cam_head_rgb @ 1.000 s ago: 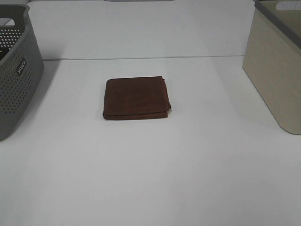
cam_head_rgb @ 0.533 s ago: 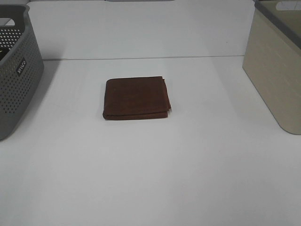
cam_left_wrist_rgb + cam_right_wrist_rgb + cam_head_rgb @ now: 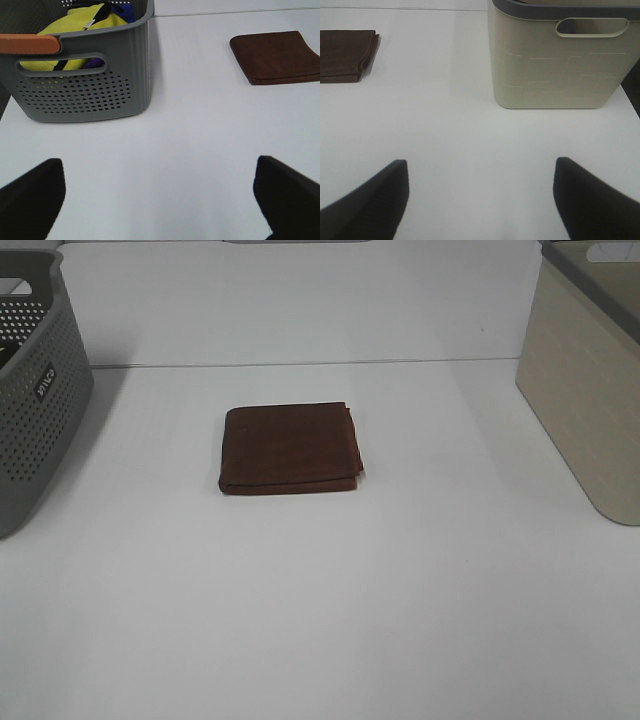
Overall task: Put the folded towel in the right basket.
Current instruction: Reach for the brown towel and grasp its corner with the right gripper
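A folded brown towel (image 3: 290, 448) lies flat on the white table, a little left of centre. It also shows in the left wrist view (image 3: 276, 57) and the right wrist view (image 3: 346, 55). The beige right basket (image 3: 590, 370) stands at the table's right edge and also shows in the right wrist view (image 3: 560, 55). Neither arm shows in the exterior high view. My left gripper (image 3: 160, 200) is open and empty, well short of the towel. My right gripper (image 3: 480, 200) is open and empty, in front of the beige basket.
A grey perforated basket (image 3: 35, 390) stands at the left edge. In the left wrist view it (image 3: 85, 75) holds yellow and blue cloth (image 3: 85, 22). The white table (image 3: 330, 620) stretches between the two baskets.
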